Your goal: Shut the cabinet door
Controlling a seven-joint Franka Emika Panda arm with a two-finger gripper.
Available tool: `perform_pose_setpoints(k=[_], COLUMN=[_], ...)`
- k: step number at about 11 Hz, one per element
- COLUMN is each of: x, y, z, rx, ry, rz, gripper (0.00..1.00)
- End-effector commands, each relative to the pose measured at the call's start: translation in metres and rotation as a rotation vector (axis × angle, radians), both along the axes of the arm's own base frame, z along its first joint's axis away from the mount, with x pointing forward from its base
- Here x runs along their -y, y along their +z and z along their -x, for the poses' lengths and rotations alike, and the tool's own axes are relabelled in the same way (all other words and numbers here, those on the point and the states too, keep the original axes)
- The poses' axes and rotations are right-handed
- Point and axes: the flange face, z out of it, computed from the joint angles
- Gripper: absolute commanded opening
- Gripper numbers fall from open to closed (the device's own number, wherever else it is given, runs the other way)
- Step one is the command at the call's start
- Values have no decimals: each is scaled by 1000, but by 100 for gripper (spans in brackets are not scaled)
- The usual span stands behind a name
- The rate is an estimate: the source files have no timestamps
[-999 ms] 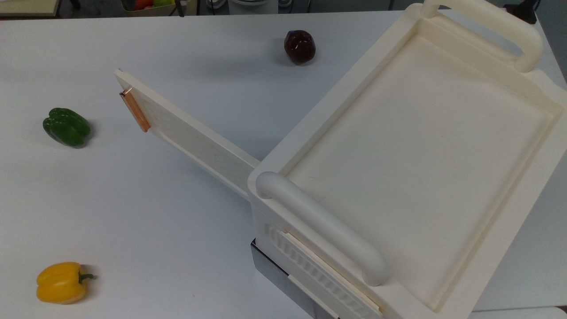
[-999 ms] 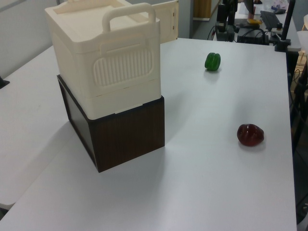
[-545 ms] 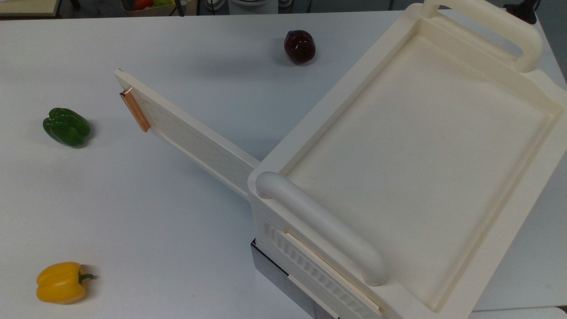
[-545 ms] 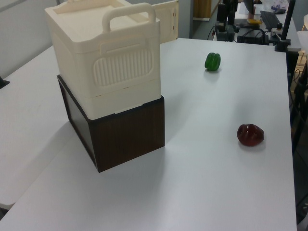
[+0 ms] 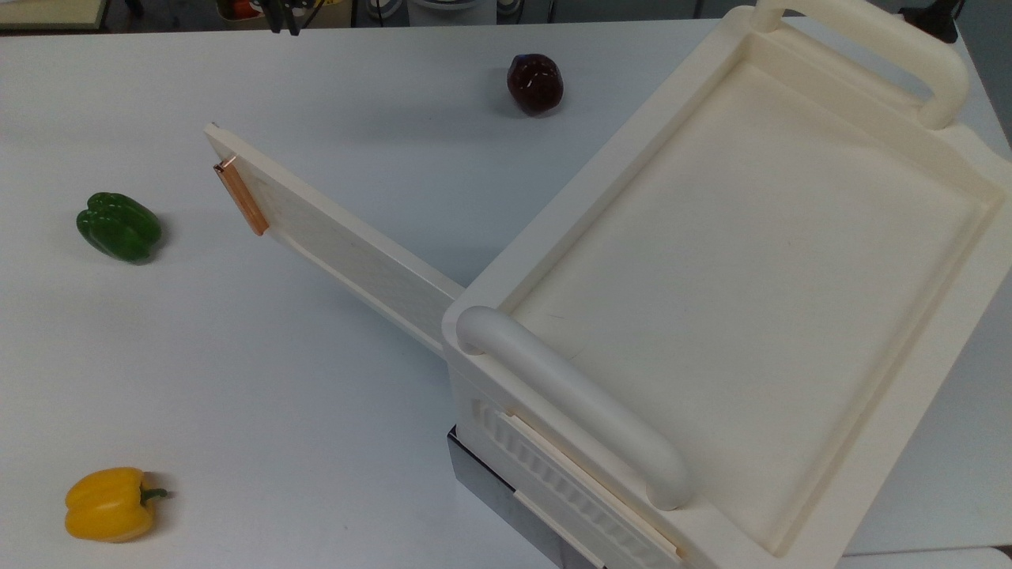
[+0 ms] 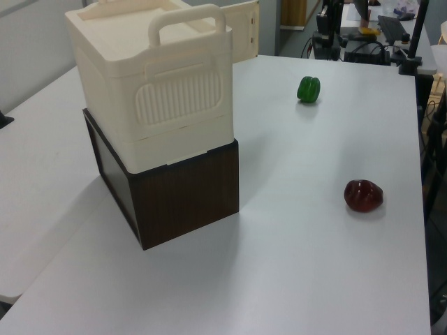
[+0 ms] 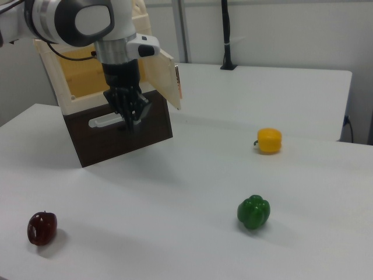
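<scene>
The hand (image 7: 132, 118) is hanging fingers-down in front of the cabinet (image 7: 87, 76) in the right view, apparently pressed together and holding nothing (the dark base behind is making this hard to read). The cabinet door (image 5: 332, 241) is standing wide open, its long axis stretching toward the top view's upper left, copper handle (image 5: 240, 198) at the far end, above the bench (image 5: 261, 371).

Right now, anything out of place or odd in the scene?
Only the cabinet door: it stands swung wide open from the cabinet. Nothing spilled or damaged. The green pepper, yellow pepper and dark red apple lie apart on the table.
</scene>
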Motion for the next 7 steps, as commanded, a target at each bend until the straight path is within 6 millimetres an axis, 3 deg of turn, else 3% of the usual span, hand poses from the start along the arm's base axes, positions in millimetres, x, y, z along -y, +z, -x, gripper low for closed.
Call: perform_pose_setpoints(k=[1, 3, 5, 7], x=[2, 7, 26, 43], y=[-4, 3, 14, 17], z=[-11, -18, -19, -33], rx=[57, 125, 168, 238], ry=[173, 418, 650, 713], rz=[18, 46, 84, 112], gripper=[0, 0, 0, 0])
